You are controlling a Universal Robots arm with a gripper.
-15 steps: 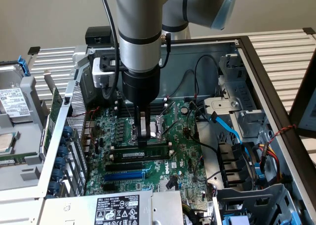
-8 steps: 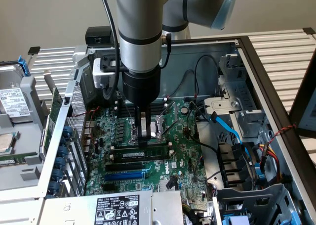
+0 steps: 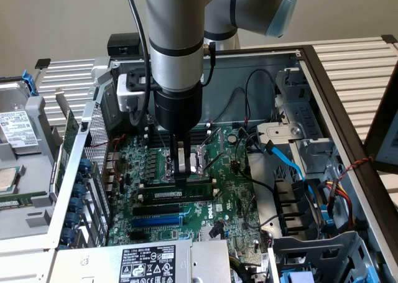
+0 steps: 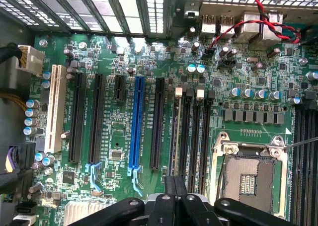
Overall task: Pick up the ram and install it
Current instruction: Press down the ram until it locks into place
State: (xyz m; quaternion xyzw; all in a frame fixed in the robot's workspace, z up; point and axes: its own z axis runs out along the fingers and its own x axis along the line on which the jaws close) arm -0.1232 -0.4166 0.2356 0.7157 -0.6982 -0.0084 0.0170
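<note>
Beige wall and pale slatted panels frame the exterior view, where an open computer case [image 3: 323,65] lies on its side with its green motherboard [image 3: 230,190] facing up. The arm [image 3: 177,40] reaches straight down over the board, and its gripper [image 3: 182,162] has its two narrow fingers drawn close together, their tips at the top edge of the ram [image 3: 180,194]. The ram, a long green stick with a white label strip, stands on edge in a memory slot, just beside the CPU socket [image 3: 202,158]. Below it run more black slots and the blue expansion slot [image 3: 158,221]. Blue and black cables [image 3: 292,171] loop through the case on the exterior view's right, and a labelled power supply [image 3: 146,261] sits at the bottom edge.

From the wrist view, the motherboard [image 4: 149,62] is seen from straight above, with a white slot [image 4: 55,109], several black slots and the blue expansion slot [image 4: 136,121] running side by side. The gripper [image 4: 176,196] sits at the frame's edge, its dark fingers pressed near each other over the memory slots [image 4: 198,136], which lie just beside the open CPU socket [image 4: 248,174]. The ram itself cannot be made out with certainty under the fingers. Red and black wires [image 4: 248,25] cross near the rear ports.
</note>
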